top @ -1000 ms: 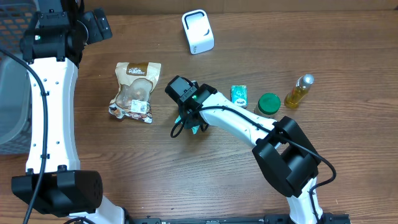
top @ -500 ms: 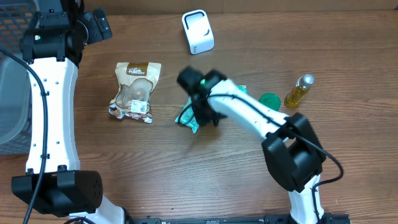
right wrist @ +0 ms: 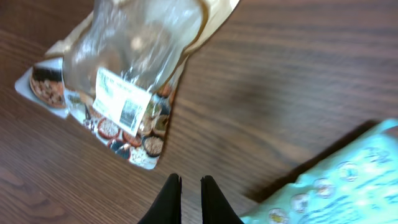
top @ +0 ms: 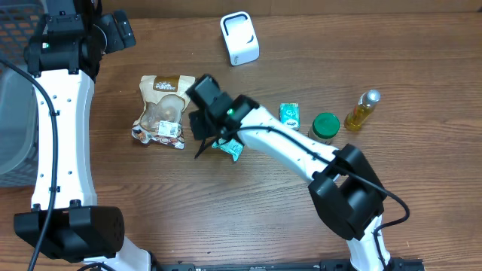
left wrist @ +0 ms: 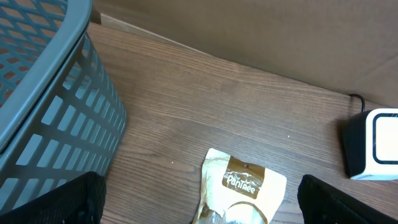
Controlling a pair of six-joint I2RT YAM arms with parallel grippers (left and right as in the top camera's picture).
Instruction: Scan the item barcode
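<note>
A tan Pantree snack bag (top: 162, 109) lies on the wooden table, its label and barcode side showing in the right wrist view (right wrist: 118, 106). A teal packet (top: 230, 147) lies just right of it (right wrist: 336, 186). My right gripper (top: 202, 147) hovers between the two, shut with nothing between its fingertips (right wrist: 189, 180). The white scanner (top: 239, 38) stands at the back (left wrist: 373, 143). My left gripper (top: 119, 31) is high at the back left, open wide (left wrist: 199, 202), looking down on the top of the snack bag (left wrist: 244, 183).
A grey mesh basket (top: 15, 113) stands at the left edge (left wrist: 43, 93). To the right sit a small teal box (top: 289, 114), a green-lidded jar (top: 325, 126) and a yellow oil bottle (top: 362, 109).
My right arm swung right, then back left toward the snack bag, and its jaws closed with nothing in them. The teal packet shifted slightly and lies on the table. The left arm is still.
</note>
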